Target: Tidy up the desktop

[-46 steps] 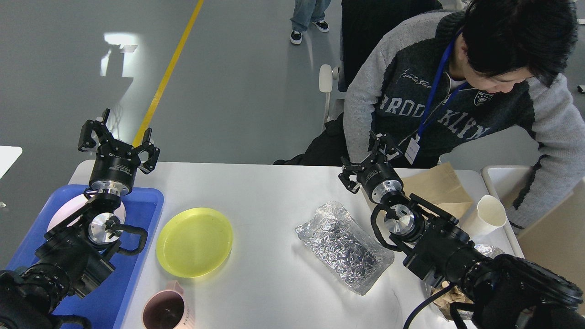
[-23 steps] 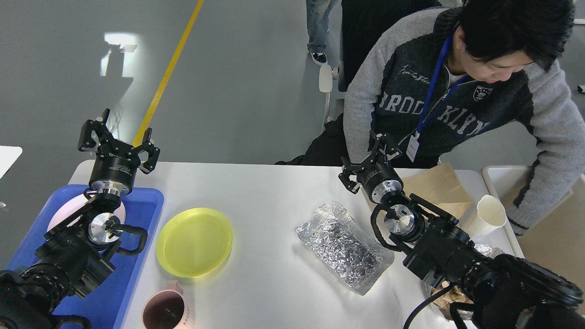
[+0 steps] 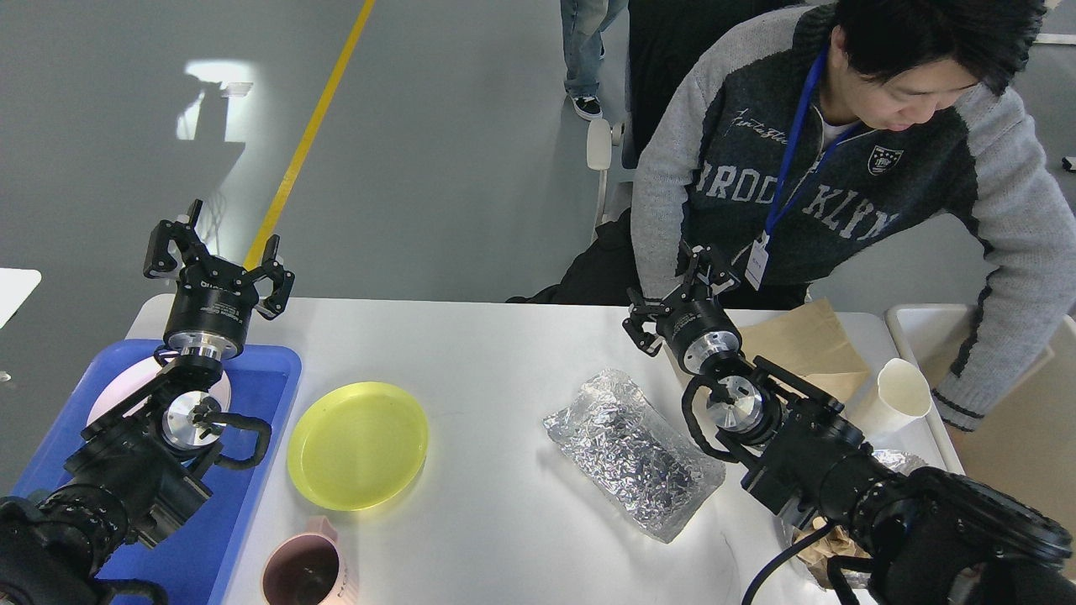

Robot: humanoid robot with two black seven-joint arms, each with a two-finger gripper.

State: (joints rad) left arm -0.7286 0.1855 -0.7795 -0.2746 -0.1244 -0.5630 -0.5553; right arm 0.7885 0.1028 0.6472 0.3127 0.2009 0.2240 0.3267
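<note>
Little tidying was judged done. The desktop (image 3: 504,353) filled the lower view and carried a yellow plate (image 3: 357,445), a foil bag (image 3: 635,454), a pink cup (image 3: 303,571), a brown paper bag (image 3: 807,340) and a paper cup (image 3: 899,395). One plate (image 3: 113,395) lay in the blue tray (image 3: 261,395). The left gripper (image 3: 217,256) and right gripper (image 3: 677,290) were seen raised, fingers apart, holding nothing.

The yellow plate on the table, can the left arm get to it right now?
Probably yes. The yellow plate lies uncovered on the desktop, just beside the blue tray, and the open, empty left gripper has nothing between them.
</note>
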